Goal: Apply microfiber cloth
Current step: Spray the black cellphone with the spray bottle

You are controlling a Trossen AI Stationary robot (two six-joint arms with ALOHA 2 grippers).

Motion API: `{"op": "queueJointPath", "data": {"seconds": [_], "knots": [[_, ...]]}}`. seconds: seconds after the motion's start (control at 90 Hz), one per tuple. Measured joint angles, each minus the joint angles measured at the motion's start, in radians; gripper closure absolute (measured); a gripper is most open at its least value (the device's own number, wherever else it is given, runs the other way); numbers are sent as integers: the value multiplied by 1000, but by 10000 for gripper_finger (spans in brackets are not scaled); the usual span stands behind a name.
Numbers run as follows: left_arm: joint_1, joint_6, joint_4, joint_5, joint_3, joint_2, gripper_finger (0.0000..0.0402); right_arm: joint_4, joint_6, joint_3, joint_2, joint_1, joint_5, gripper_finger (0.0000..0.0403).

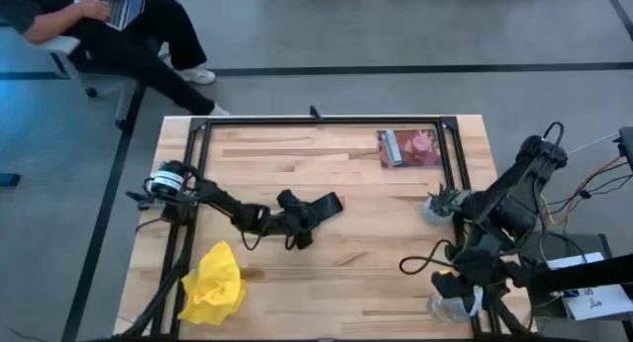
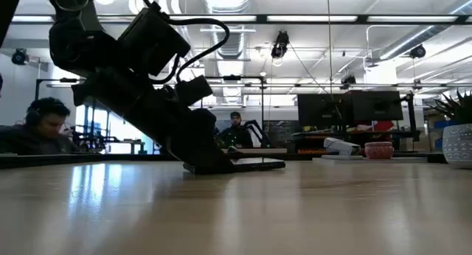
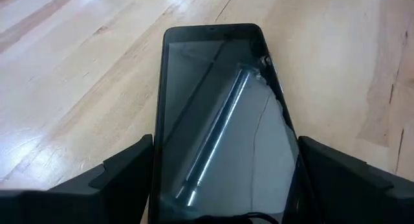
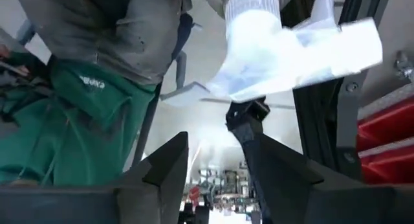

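Our left gripper has its fingers spread around the flat black cracked phone. The bright yellow microfiber cloth lies near the table's front-left corner; we should release and fetch it.

The right gripper's fingers are spread open.

Left arm low over the counter

The dark left arm slants down to a flat black phone lying on the wood. A white pot stands at the far right edge; two people sit in the room behind.
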Motion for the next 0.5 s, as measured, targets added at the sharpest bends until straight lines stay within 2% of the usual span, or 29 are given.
{"op": "queueJointPath", "data": {"seconds": [0.178, 0.5], "knots": [[0, 1, 1, 0, 0, 0, 75, -7, 0, 0, 24, 19, 5, 208], [0, 0, 3, 0, 1, 0, 74, -161, 22, 0, 23, 34, 5, 153]]}}
